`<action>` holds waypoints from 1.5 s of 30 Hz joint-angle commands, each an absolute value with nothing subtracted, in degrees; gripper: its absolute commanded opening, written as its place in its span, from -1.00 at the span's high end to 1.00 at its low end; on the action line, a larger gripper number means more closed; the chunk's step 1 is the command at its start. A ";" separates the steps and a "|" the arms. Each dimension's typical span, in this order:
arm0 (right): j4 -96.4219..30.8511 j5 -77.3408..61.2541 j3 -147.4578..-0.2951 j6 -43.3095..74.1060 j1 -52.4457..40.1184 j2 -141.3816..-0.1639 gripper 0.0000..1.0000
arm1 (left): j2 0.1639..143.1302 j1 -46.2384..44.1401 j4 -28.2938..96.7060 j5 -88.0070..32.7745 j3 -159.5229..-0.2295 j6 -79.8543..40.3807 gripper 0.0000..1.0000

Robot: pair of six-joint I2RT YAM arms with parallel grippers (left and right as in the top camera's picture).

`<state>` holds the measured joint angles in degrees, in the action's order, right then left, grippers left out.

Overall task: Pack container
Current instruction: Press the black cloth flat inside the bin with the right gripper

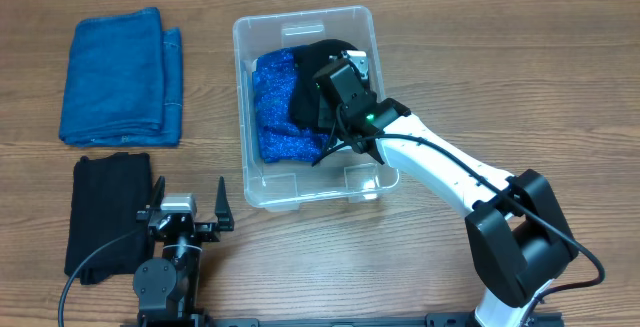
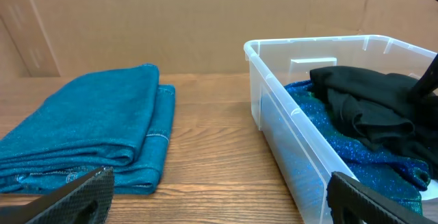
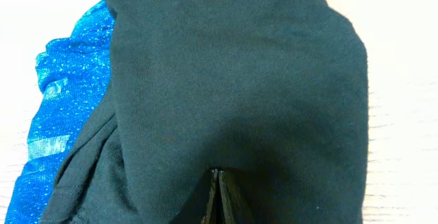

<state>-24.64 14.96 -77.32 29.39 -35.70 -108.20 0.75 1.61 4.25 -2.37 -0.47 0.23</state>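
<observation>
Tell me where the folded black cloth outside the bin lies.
In the overhead view the folded black cloth lies on the table at the left, nearer the robot than the blue towel, beside the left gripper.

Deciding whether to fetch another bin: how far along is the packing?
Done: sparkly blue cloth in the container. In hand: nothing; right end effector shut over the black cloth inside it. Remaining: folded blue towel and folded black cloth, both outside; left end effector open.

A wood-grain table (image 1: pixel 520 77) spans the view; a plain brown cardboard wall (image 2: pixel 171 18) stands behind.
</observation>
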 commanded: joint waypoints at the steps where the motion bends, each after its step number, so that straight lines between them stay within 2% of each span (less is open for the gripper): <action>1: -23.68 13.56 -76.93 30.28 -35.59 -110.63 0.89 | 0.36 1.96 4.25 -2.39 -0.27 1.32 -1.00; 9: -19.05 14.04 -77.32 30.15 -35.59 -110.28 0.89 | 0.36 1.96 4.25 -2.39 -0.27 1.32 -1.00; 19: -16.71 14.92 -86.06 27.00 -35.59 -103.57 0.87 | 0.36 1.96 4.25 -2.39 -0.27 1.32 -1.00; 35: -17.02 11.70 -84.97 30.50 -35.66 -121.23 0.87 | 0.36 1.96 4.25 -2.39 -0.27 1.32 -0.99; 45: -16.75 15.59 -86.85 27.77 -35.59 -116.44 0.87 | 0.36 1.96 4.25 -2.39 -0.27 1.32 -1.00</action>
<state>-16.32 13.87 -85.19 29.76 -35.70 -120.11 0.75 1.61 4.27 -2.37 -0.47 0.23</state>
